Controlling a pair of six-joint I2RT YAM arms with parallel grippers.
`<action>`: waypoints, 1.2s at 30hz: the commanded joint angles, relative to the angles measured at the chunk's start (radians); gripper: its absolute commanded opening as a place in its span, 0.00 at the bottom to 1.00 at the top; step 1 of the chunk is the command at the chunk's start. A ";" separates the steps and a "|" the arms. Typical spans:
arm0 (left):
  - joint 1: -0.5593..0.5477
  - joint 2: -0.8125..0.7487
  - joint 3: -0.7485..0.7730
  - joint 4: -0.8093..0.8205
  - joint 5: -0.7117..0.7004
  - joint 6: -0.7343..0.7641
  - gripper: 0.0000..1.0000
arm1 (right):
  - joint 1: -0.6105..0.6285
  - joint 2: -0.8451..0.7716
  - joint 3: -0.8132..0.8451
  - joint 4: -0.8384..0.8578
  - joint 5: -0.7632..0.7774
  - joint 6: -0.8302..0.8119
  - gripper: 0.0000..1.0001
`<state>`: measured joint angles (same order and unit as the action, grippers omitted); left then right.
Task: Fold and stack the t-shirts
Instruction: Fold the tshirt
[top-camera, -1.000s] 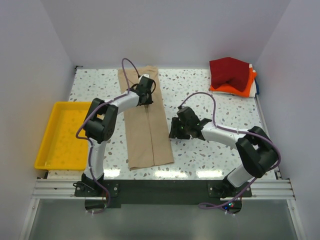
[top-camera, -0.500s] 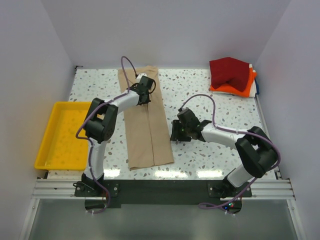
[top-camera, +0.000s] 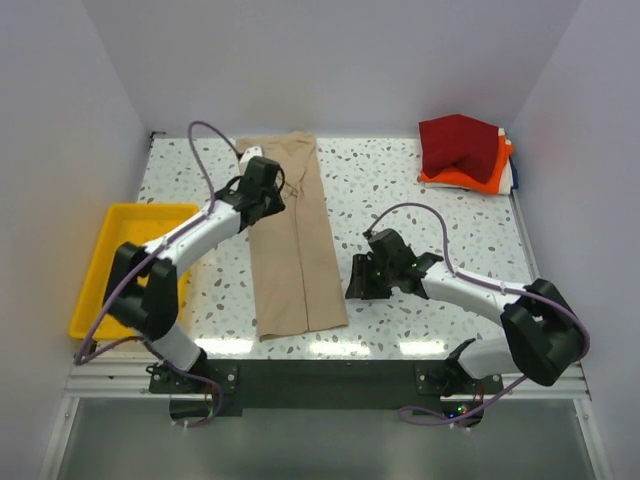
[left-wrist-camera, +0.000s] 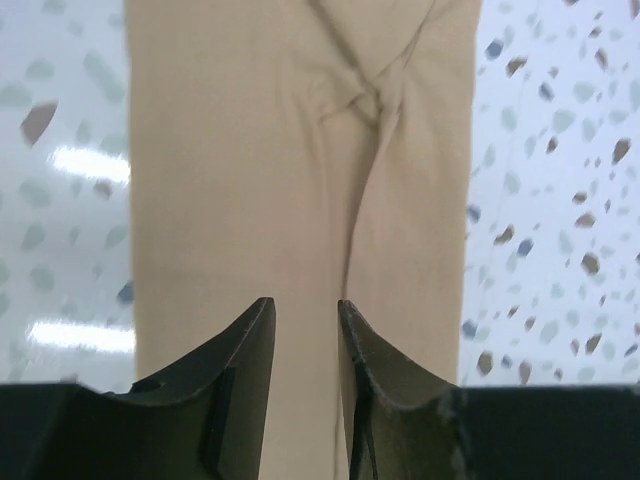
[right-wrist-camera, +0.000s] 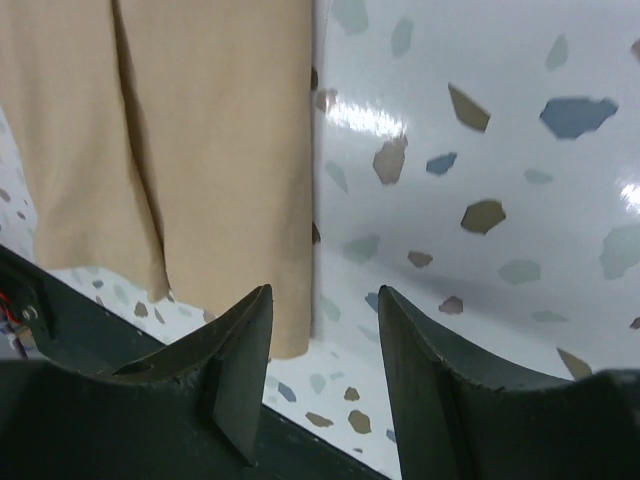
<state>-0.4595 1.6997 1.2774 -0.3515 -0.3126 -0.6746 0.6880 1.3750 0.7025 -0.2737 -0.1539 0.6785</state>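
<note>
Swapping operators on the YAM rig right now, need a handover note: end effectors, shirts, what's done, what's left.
Left end effector: open, empty, above the far part of the tan t-shirt.
Right end effector: open, empty, low over the table at the tan t-shirt's near right edge.
Shirts: the tan t-shirt lies flat mid-table as a long narrow strip. The dark red t-shirt sits on the orange t-shirt in the far right corner.
Done: tan folded lengthwise; red and orange piled.
Left: probably fold tan crosswise, then add it to the pile.
</note>
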 joint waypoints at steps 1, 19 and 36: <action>0.001 -0.150 -0.208 -0.086 0.033 -0.140 0.37 | 0.010 -0.045 -0.058 -0.015 -0.136 0.026 0.50; -0.027 -0.784 -0.904 -0.141 0.354 -0.267 0.38 | 0.047 -0.014 -0.196 0.189 -0.196 0.173 0.49; -0.169 -0.916 -1.010 -0.270 0.339 -0.474 0.31 | 0.068 0.047 -0.212 0.214 -0.197 0.202 0.40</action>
<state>-0.6037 0.7975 0.2958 -0.5186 0.0299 -1.0840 0.7444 1.3987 0.5144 -0.0593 -0.3595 0.8768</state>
